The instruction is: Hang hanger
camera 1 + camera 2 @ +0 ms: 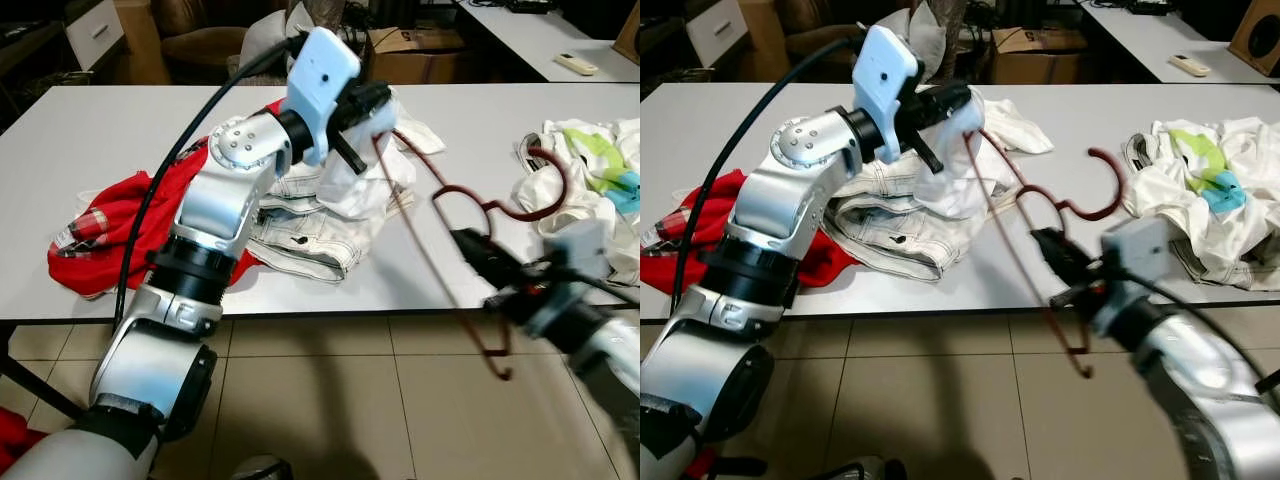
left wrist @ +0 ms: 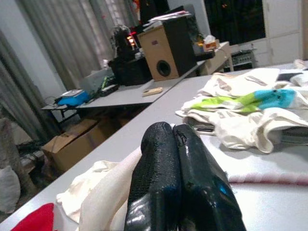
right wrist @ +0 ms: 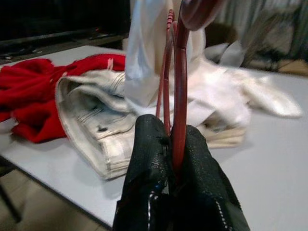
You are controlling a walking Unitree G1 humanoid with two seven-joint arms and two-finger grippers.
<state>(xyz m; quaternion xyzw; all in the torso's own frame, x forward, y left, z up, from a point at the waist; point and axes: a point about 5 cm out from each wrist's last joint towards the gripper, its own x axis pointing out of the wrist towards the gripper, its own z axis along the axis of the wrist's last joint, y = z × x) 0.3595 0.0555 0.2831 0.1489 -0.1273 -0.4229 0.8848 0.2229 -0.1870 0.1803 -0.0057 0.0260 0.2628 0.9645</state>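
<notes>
White surface carried three laundry piles: red cloth toward its left end, folded pale jeans by the front edge, a white heap with green and blue print at the right end. Boxes and more desks stood behind.

Left tool was over the middle of the surface with its fingers pressed flat together on a white garment, which hung lifted above the jeans. Right tool was out past the front edge, over the tiled floor, clamped on the dark red hanger near its neck. The hook curled back over the surface; one arm of the hanger ran up to or into the lifted garment, the other dipped below the edge.

Risks, as I judged them:
- Thin grip near the neck; the hanger could pivot in the fingers and drop to the floor.
- Garment held by one pinch of fabric; a tug from the hanger could pull it free.
- Right arm was blurred, so contact between hanger tip and garment couldn't be confirmed; it might only snag the cloth.
</notes>
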